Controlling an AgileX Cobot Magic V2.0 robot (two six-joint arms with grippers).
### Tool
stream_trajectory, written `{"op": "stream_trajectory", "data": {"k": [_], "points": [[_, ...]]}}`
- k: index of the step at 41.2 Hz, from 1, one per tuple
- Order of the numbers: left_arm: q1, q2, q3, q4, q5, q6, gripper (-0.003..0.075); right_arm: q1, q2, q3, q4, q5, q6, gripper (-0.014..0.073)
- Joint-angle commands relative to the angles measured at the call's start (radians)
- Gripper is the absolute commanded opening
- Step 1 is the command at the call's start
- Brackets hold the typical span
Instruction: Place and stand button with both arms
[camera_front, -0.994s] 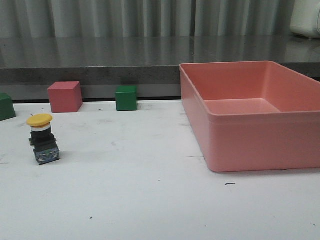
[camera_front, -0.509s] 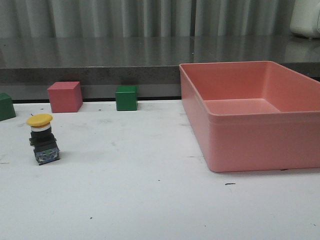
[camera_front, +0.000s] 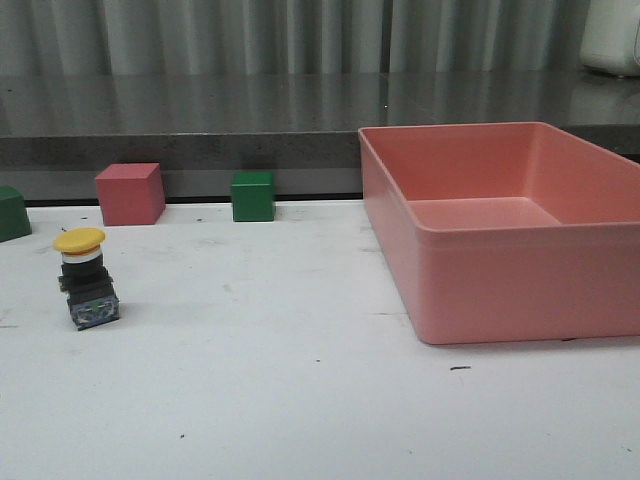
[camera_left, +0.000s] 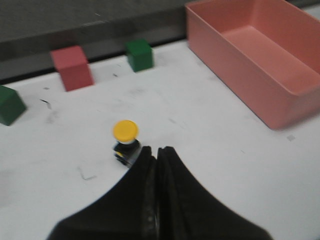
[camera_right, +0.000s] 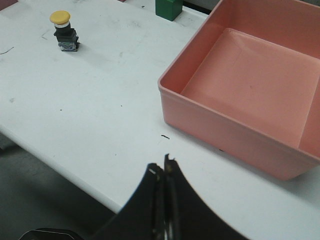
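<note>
Green is the colour of the cube (camera_front: 12, 212) at the far left edge of the tabletop (camera_front: 300, 390), behind and to the left of the button (camera_front: 86, 280). The button stands upright on the tabletop, its yellow cap on top and its dark base with bluish contacts below; nothing touches it. Behind the button, a little to its right, is a red cube (camera_front: 130, 193). Further right from the button, by the back edge, stands a second green cube (camera_front: 252, 196). Well to the right of the button is a large pink bin (camera_front: 500, 225), open on top.

In the left wrist view, the left gripper (camera_left: 157, 150) has its jaws pressed together with nothing between them, and the tips are well above the tabletop. In the right wrist view, the right gripper (camera_right: 161, 164) also has its jaws together and holds nothing; it is well apart from the button, on the bin's side.
</note>
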Motion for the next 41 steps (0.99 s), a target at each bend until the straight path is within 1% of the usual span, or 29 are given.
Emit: {"op": "stream_trajectory", "data": {"k": [1, 5, 7, 13, 17, 27, 29, 36, 41], "points": [[0.139, -0.061, 0.092, 0.002, -0.262, 0.0, -0.002, -0.007, 0.005, -0.025, -0.014, -0.067, -0.004, -0.0067], [0.242, -0.15, 0.24, -0.016, -0.406, 0.0, -0.002, -0.007, 0.005, -0.025, -0.014, -0.067, -0.004, -0.0067], [0.269, -0.187, 0.295, -0.018, -0.445, 0.0, -0.002, -0.007, 0.005, -0.025, -0.014, -0.067, -0.004, -0.0067], [0.322, -0.318, 0.445, -0.053, -0.483, 0.0, -0.002, -0.007, 0.005, -0.025, -0.014, -0.067, -0.004, -0.0067], [0.35, -0.38, 0.504, -0.091, -0.486, 0.0, -0.002, -0.007, 0.005, -0.025, -0.014, -0.067, -0.004, -0.0067], [0.36, -0.51, 0.59, -0.14, -0.486, 0.0, -0.002, -0.007, 0.005, -0.025, -0.014, -0.067, -0.004, -0.0067], [0.36, -0.511, 0.59, -0.14, -0.467, 0.0, -0.002, -0.007, 0.005, -0.025, -0.014, -0.068, -0.004, -0.0067], [0.392, -0.51, 0.59, -0.14, -0.482, 0.0, -0.002, -0.007, 0.005, -0.025, -0.014, -0.067, -0.004, -0.0067], [0.389, -0.51, 0.59, -0.14, -0.48, 0.0, -0.002, -0.007, 0.005, -0.025, -0.014, -0.067, -0.004, -0.0067]]}}
